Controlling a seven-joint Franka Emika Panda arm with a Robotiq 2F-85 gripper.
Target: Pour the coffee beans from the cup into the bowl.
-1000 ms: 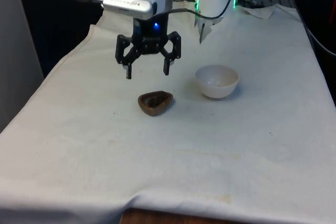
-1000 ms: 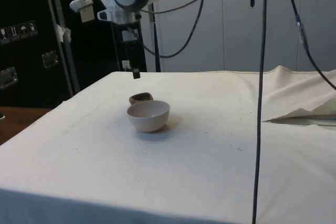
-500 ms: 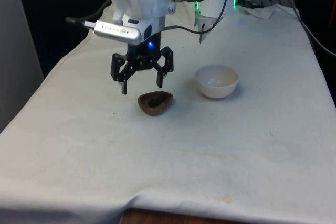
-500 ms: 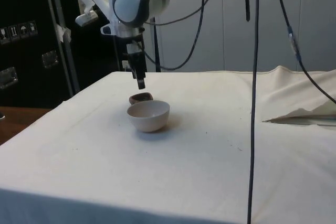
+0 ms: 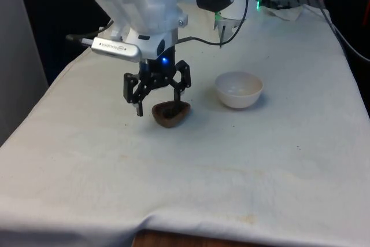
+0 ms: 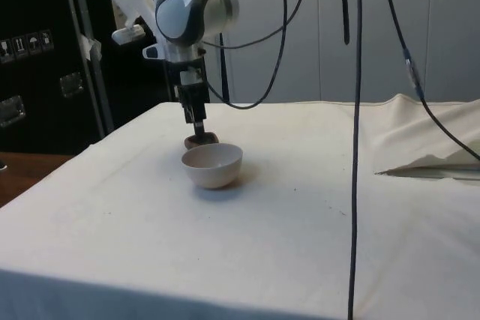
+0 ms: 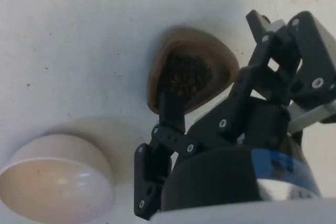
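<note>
Cup [image 5: 171, 113]: brown, holds coffee beans [image 7: 185, 75], on the cloth.
Bowl [image 5: 239, 89]: white, beside it.
Gripper [image 5: 160, 104]: fingers spread wide, holding nothing, just above the cup.

A white cloth [image 5: 243, 160] covers the whole table, creased and faintly stained along its near edge in the front view, where a strip of brown wooden tabletop [image 5: 191, 240] peeks out beneath the hem. Black curtains [image 5: 52, 15] hang behind the far end. In the side view, pale wall panels [image 6: 420, 28] stand beyond the table, with a dark cabinet [image 6: 37, 58] carrying small white labels and a grey metal post [image 6: 82, 43] beside it. Thin black cables [image 6: 356, 110] dangle from above, and the cloth bunches into a fold [image 6: 435, 155] at that side.
</note>
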